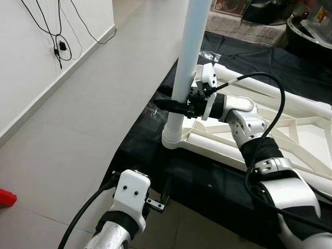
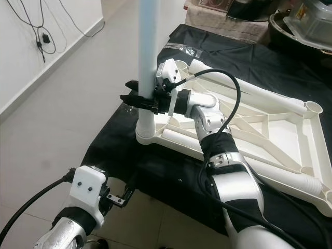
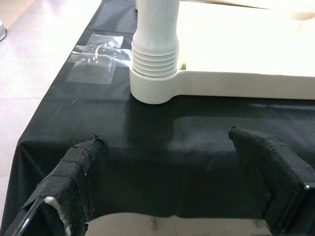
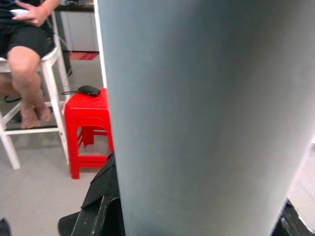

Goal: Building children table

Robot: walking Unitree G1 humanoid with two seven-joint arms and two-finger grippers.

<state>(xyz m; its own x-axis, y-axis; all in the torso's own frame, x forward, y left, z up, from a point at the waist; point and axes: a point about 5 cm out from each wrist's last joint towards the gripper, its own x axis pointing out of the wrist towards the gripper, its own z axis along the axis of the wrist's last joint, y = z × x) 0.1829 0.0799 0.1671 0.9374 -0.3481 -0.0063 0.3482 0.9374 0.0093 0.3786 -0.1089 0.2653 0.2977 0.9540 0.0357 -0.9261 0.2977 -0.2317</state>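
Table top: we see the white plastic children's table top [image 1: 290, 129] lying upside down on a black cloth [image 1: 207, 181] spread over a table, its ribbed underside facing up.
Table leg: a pale blue-white table leg [image 1: 188, 57] stands upright in the corner socket [image 1: 174, 139] at the near left corner of the table top; the threaded end of the leg shows just above the socket in the left wrist view.
Right gripper: our right gripper [image 1: 174, 101] is clamped around the leg, part way up it, its black fingers on either side of the tube.
Left gripper: our left gripper [image 3: 177, 191] is low and near, at the near edge of the cloth, its jaws spread apart and holding nothing, pointed toward the socket.
Other legs: more white legs [image 2: 270, 98] lie across the table top, farther right.
Plastic bag: a clear plastic bag [image 3: 96, 61] lies flat on the cloth left of the socket.
Background: a red stool [image 4: 88, 128] stands beside a seated person [image 4: 24, 54] on a white chair.
Writing: we can read no labels or brands.
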